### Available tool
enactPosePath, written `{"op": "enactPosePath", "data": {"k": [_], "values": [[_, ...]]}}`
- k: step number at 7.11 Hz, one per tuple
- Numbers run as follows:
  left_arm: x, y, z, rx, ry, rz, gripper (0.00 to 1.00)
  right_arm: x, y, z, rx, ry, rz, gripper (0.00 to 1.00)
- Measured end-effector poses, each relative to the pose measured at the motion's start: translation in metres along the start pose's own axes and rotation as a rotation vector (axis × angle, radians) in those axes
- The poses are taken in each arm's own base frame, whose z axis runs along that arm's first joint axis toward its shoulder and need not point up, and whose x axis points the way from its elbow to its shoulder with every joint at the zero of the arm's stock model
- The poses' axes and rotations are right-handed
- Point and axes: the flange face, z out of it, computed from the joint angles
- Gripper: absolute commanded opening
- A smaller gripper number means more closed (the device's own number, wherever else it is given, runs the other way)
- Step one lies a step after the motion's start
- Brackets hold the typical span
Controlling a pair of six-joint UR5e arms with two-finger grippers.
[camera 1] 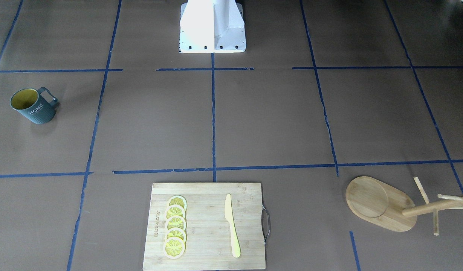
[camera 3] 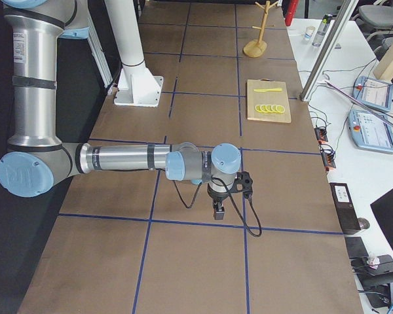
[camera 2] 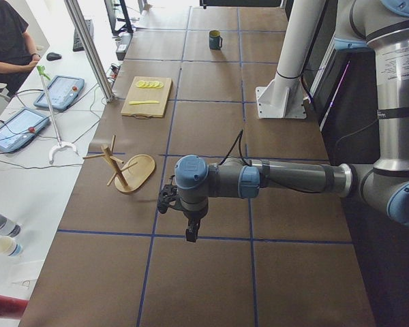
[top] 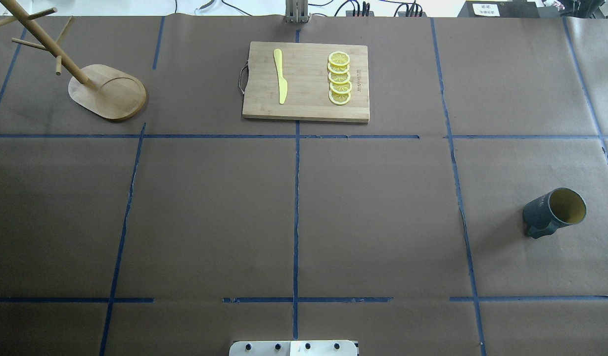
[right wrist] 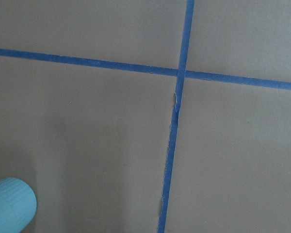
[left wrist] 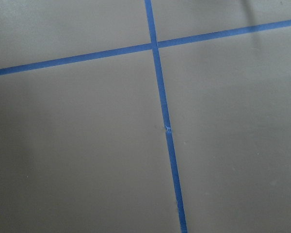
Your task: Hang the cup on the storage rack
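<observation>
My left gripper (camera 2: 189, 237) hangs fingers-down from a level forearm over the brown paper-covered table (camera 2: 286, 272). It shows only from the table's end, so I cannot tell how far its jaws stand apart, but they hold nothing. Its wrist camera takes in only brown paper and crossing blue tape lines (left wrist: 160, 87).

Near this gripper, further along the table and toward the operators' edge, the light wooden mug tree (camera 2: 133, 170) stands upright on its oval base. Its thin dowel pegs branch from the pole.

Beyond the tree lies a rectangular bamboo cutting board (top: 308, 74). It carries a yellow plastic knife (top: 280, 76) and a row of five overlapping lemon slices (top: 339, 78).

The dark teal-grey ribbed mug (top: 553, 211), yellow inside and lettered "HOME", stands upright on the paper at the far end of the table from my left gripper. It is well apart from the tree, with its squared handle turned toward my base.

My right gripper (camera 3: 218, 212) likewise points down from a level forearm, above the paper and just short of a tape line. It too shows only from the table's end, so I cannot tell its opening, but it holds nothing. Its wrist camera shows a tape crossing and the mug's ribbed side in the lower corner. The mug stands near this gripper, off to one side.
</observation>
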Motion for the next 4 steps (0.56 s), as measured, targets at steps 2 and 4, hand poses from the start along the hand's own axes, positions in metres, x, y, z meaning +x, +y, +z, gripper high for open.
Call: {"op": "enactPosePath", "data": {"k": [2,4], "values": [[0.0,0.006,0.001,-0.002,0.002,-0.006,1.0,-0.003,-0.001,-0.001,0.006,-0.003,-0.01,1.0],[0.001,0.008,0.001,0.003,0.002,0.001,1.0,-0.021,0.008,0.004,0.015,-0.014,-0.049,1.0]]}}
